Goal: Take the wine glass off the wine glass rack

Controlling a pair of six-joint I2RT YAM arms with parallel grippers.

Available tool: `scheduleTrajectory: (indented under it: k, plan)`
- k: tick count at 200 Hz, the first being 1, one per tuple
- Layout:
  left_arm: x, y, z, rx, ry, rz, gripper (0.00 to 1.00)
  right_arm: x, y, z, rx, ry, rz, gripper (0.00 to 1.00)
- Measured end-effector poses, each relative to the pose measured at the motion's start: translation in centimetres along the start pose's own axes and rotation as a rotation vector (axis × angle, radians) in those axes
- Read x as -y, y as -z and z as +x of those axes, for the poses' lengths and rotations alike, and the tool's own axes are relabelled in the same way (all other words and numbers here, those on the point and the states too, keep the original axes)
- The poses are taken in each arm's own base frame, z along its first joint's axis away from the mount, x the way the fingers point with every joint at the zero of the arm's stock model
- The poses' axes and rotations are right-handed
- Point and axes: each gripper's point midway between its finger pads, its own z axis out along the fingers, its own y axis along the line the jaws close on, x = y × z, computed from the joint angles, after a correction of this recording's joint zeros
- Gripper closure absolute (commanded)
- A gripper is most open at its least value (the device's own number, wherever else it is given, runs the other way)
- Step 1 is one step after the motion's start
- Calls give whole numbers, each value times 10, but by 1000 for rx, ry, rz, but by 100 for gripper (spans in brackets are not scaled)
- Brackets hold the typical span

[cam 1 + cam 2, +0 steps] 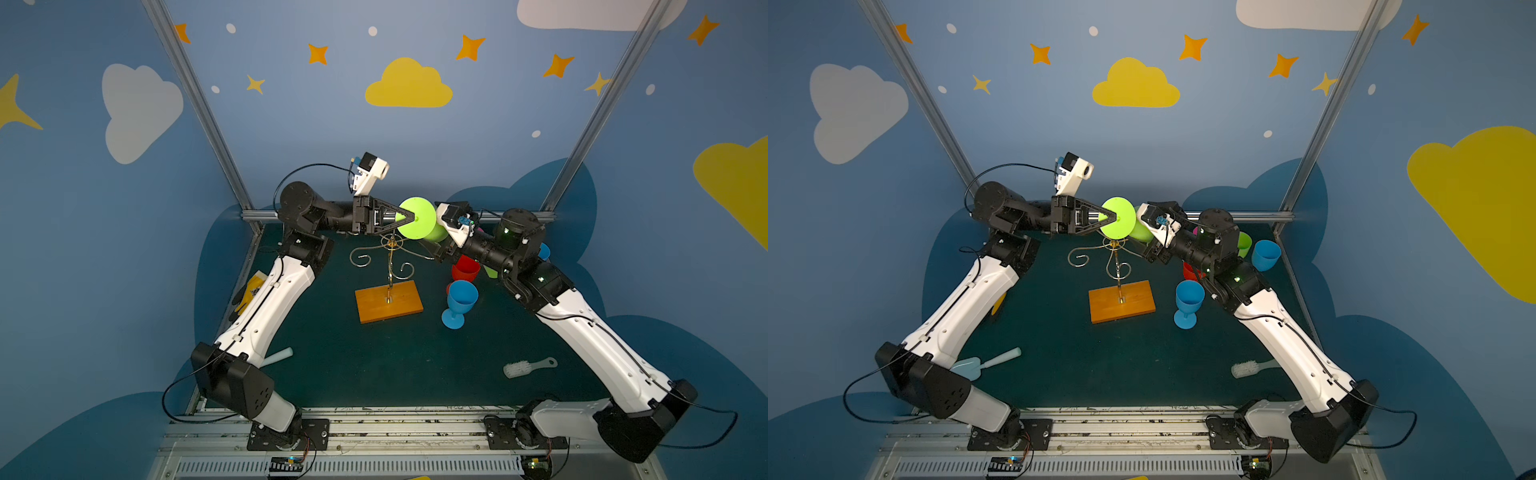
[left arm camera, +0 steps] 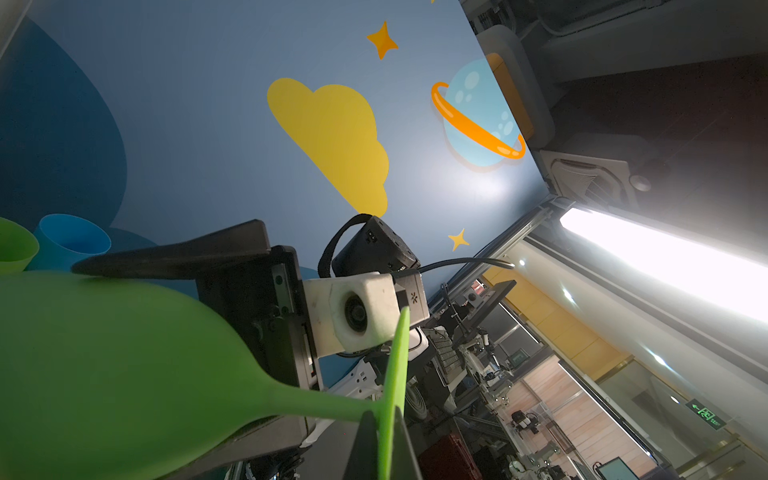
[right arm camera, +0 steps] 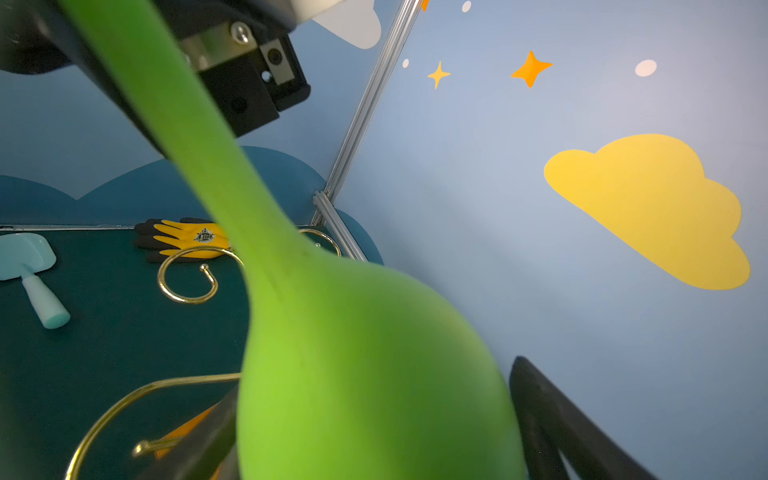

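A lime-green wine glass (image 1: 419, 220) lies on its side in the air just above the top of the wine glass rack (image 1: 388, 305), whose gold wire spirals (image 1: 1079, 258) rise from an orange wooden base. My left gripper (image 1: 409, 217) is shut on the thin edge of the glass's round foot (image 2: 397, 374). The right gripper (image 3: 374, 382) is closed around the bowl (image 3: 332, 332), with a finger against each side. In both top views the right fingertips are mostly hidden behind the bowl. No other glass hangs on the rack.
A blue wine glass (image 1: 459, 301) stands right of the rack base, a red cup (image 1: 465, 268) behind it. A blue cup (image 1: 1264, 254) and a green cup (image 1: 1244, 244) sit at the back right. A white brush (image 1: 528, 368), a teal scoop (image 1: 984, 361) and a yellow glove (image 1: 249, 291) lie on the mat.
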Motion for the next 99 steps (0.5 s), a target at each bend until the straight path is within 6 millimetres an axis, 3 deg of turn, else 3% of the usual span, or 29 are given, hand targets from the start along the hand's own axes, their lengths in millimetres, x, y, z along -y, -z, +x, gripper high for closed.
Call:
scheduleTrajectory:
  k: [29,52,61,66,99]
  plan:
    - [1,0,-2,6,7,0,94,-2,-1,0,-2,-11,-4,41]
    - [3,0,-3,12,-10,0,77,-3,-1,2,-9,-40,-10,50]
    - [3,0,-4,14,-19,-1,53,-4,-1,4,-22,-58,-14,52]
    - [3,0,-4,16,-28,-1,45,-5,0,6,-32,-68,-14,52]
    - [-5,4,-7,52,-78,-39,35,-2,8,9,-102,-159,-3,57]
